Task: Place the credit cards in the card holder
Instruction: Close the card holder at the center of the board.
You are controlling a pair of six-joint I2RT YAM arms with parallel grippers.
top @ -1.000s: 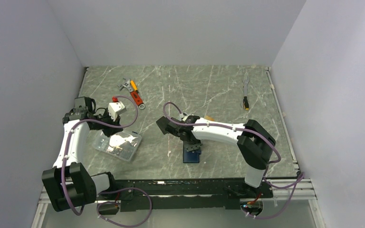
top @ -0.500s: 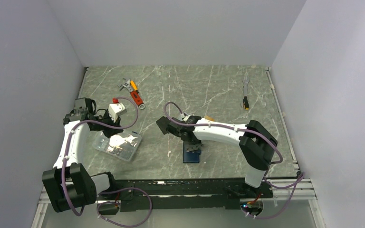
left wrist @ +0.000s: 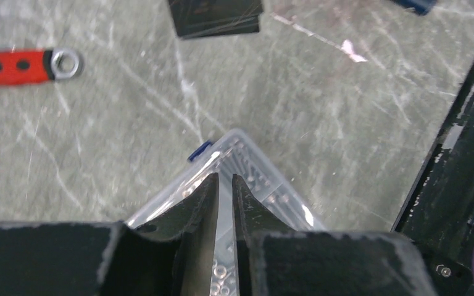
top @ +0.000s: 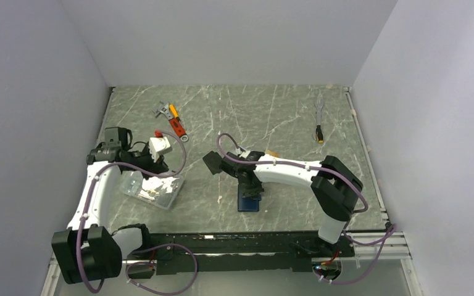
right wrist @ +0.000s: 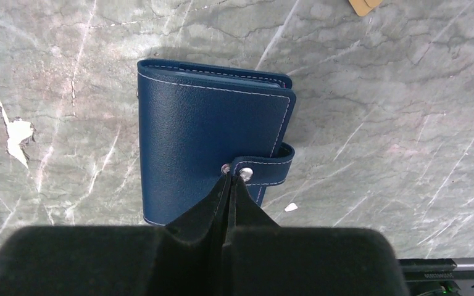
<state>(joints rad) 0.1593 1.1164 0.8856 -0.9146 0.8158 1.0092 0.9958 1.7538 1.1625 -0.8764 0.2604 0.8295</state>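
The closed card holder (right wrist: 210, 135) lies flat directly under the right gripper (right wrist: 230, 177), its long axis in line with the fingers, which are pinched nearly together at its snap tab (right wrist: 266, 171); the left gripper (left wrist: 224, 185), also narrow and empty, hangs well away from the holder, over the plastic box (left wrist: 271, 192).

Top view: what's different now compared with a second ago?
The left gripper shifted slightly rightward and nearer, above the clear box. Nothing was grabbed or released. The right gripper stayed shut over the blue wallet; wallet and box stayed put.
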